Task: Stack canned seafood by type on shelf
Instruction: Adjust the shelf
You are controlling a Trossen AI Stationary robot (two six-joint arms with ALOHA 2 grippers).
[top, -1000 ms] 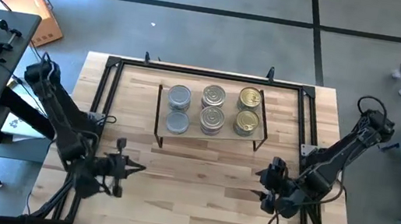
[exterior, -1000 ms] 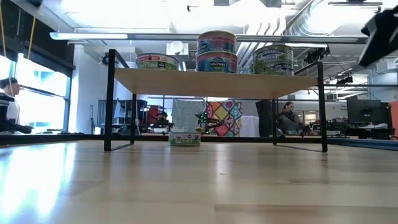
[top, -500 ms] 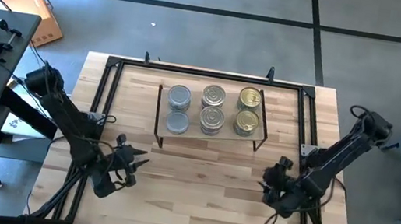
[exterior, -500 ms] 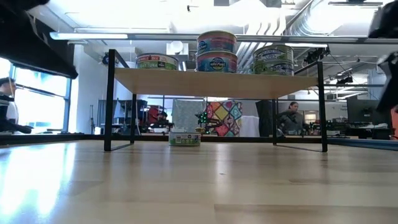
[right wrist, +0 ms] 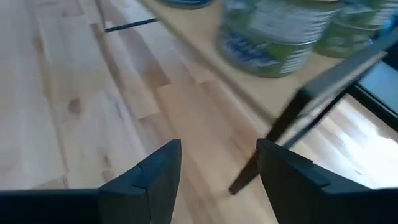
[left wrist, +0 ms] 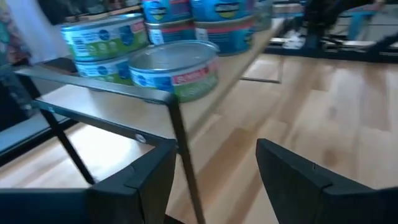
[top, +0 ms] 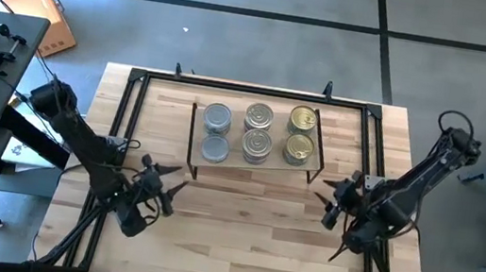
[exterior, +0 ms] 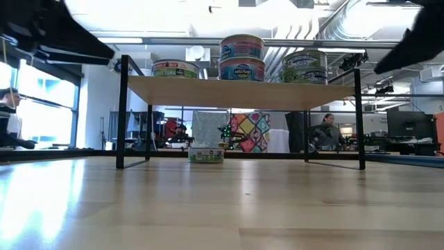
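Note:
The light-wood shelf (top: 307, 167) on black wire legs stands at the table's far middle. Several tins rest on it in three columns: plain silver tops (top: 216, 132) on the left, pull-ring tops (top: 258, 131) in the middle, gold tops (top: 301, 133) on the right. They also show in the low view (exterior: 241, 57). My left gripper (top: 174, 190) is open and empty near the shelf's near left leg; its wrist view shows the silver-topped tin (left wrist: 174, 62) ahead. My right gripper (top: 333, 198) is open and empty by the shelf's near right corner.
A black frame (top: 231, 88) runs around the tabletop's edges. Bare wood (top: 250, 223) lies between the two arms on the near side of the shelf. One small tin (exterior: 206, 153) shows under the shelf in the low view.
My left gripper has moved toward the shelf's near left leg. My right gripper has moved toward the table's far edge, up to the shelf's near right corner. The tins have stayed in place.

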